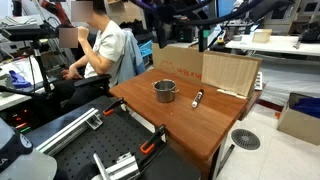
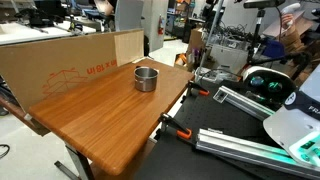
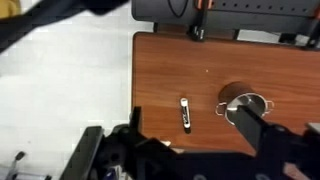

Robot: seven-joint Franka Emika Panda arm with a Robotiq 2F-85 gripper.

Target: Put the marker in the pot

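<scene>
The marker (image 3: 185, 113) is a slim dark stick with a white end, lying flat on the wooden table. It also shows in an exterior view (image 1: 197, 97), a short way from the pot. The pot (image 3: 245, 106) is small, round, silver metal and stands upright; it shows in both exterior views (image 1: 164, 90) (image 2: 146, 78). In the wrist view my gripper (image 3: 200, 150) hangs high above the table, open and empty, with its dark fingers at the bottom edge. One finger overlaps the pot's edge in the picture. I cannot make out the marker in the exterior view with the robot base.
A cardboard wall (image 1: 228, 70) (image 2: 70, 60) stands along one table edge. A person (image 1: 105, 50) sits beyond a table corner. Clamps (image 2: 178, 128) and metal rails (image 1: 115, 160) lie by the robot-side edge. A white floor (image 3: 60, 80) borders the table.
</scene>
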